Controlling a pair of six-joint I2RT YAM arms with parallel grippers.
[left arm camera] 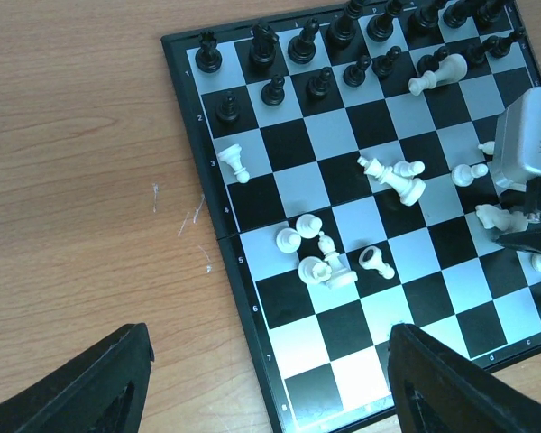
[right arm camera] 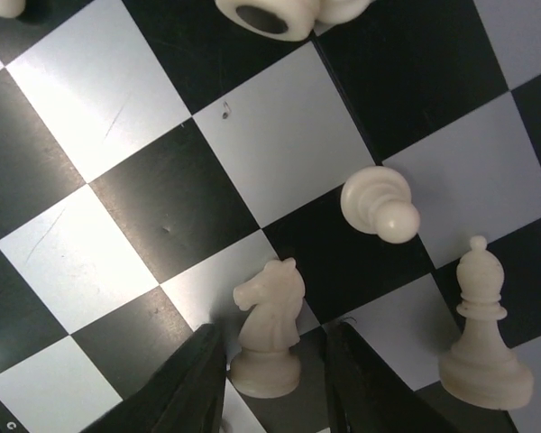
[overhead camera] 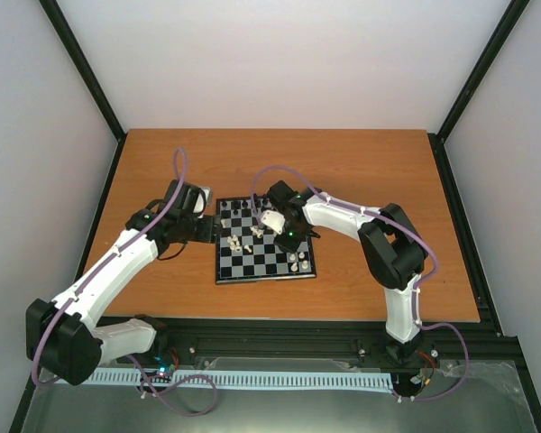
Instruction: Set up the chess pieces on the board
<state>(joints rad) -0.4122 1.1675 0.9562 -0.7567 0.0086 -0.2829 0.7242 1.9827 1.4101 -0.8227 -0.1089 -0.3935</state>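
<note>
The board (overhead camera: 252, 269) lies mid-table. Black chess pieces (left arm camera: 307, 45) stand in its two far rows. Cream-white pieces are scattered across the middle, some toppled (left arm camera: 398, 176), some in a loose cluster (left arm camera: 325, 262). My left gripper (left arm camera: 269, 336) hangs open above the board's left rim, nothing between its fingers. My right gripper (right arm camera: 272, 361) is low over the board (right arm camera: 99, 99), jaws narrowly open on either side of a toppled white knight (right arm camera: 269, 316), with a slim gap at each finger. A tipped pawn (right arm camera: 379, 206) and a toppled bishop (right arm camera: 480, 334) are just beside it.
The board rests on an orange-brown wooden table (overhead camera: 370, 162) closed in by white walls and black frame posts. A black rail (overhead camera: 279, 338) runs along the near edge by the arm bases. The right gripper (left arm camera: 523, 236) stands over the board's right half.
</note>
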